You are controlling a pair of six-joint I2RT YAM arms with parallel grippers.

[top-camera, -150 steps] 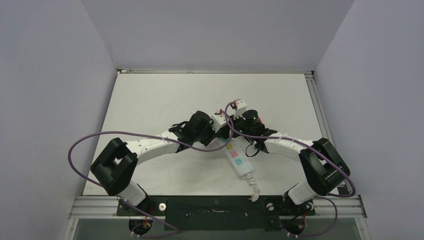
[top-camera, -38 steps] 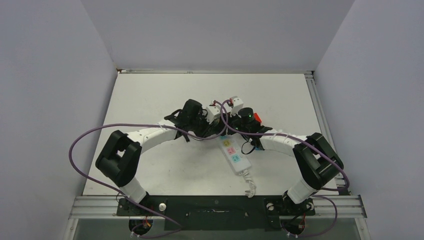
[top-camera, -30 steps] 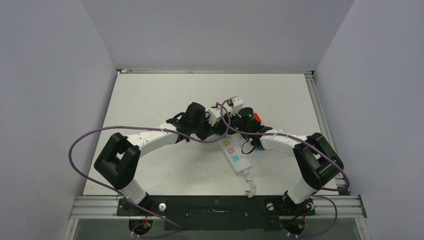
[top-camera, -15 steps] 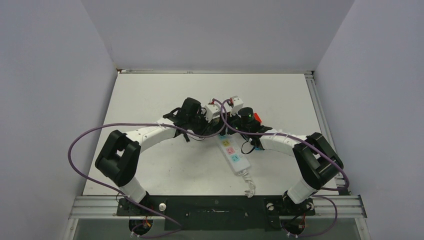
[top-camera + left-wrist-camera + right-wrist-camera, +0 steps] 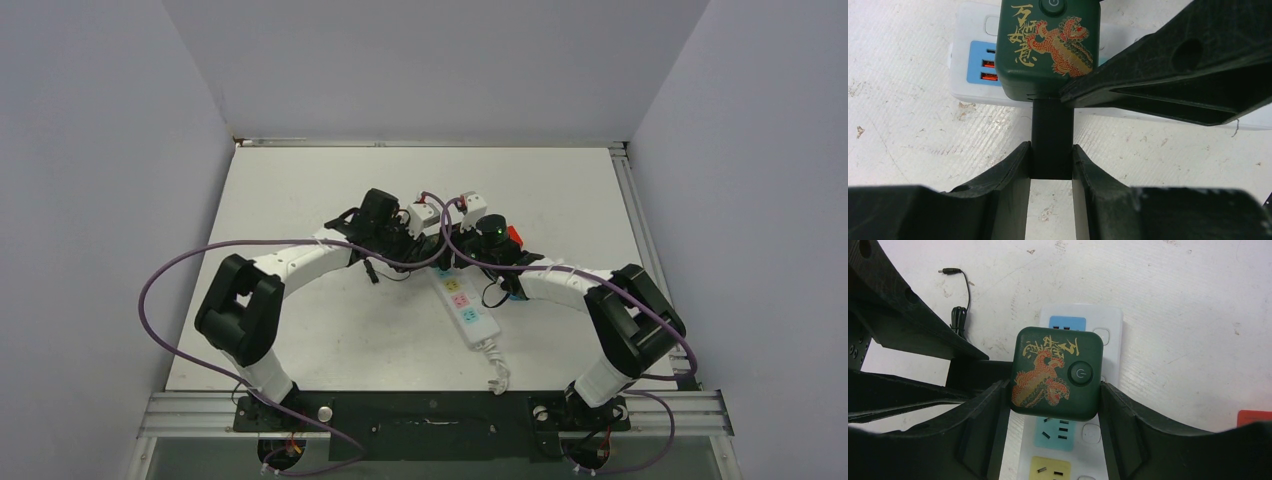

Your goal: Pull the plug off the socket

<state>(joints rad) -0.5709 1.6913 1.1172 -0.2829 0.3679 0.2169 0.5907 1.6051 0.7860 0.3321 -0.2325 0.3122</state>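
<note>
The green plug point(image 5: 1057, 373) sits seated near the white socket's point(image 5: 1109, 337) far end, rigid and light; the right gripper point(image 5: 1054, 390) clamps its smooth sides (probably slippery), while the left gripper point(image 5: 1050, 160) pinches its black stub point(image 5: 1051, 132)

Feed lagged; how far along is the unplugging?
Done: both grasps, the right gripper clamping the green plug between its jaws, the left gripper pinching its black stub. In hand: likely the pull. Left: freeing the plug, which still sits on the power strip.
</note>
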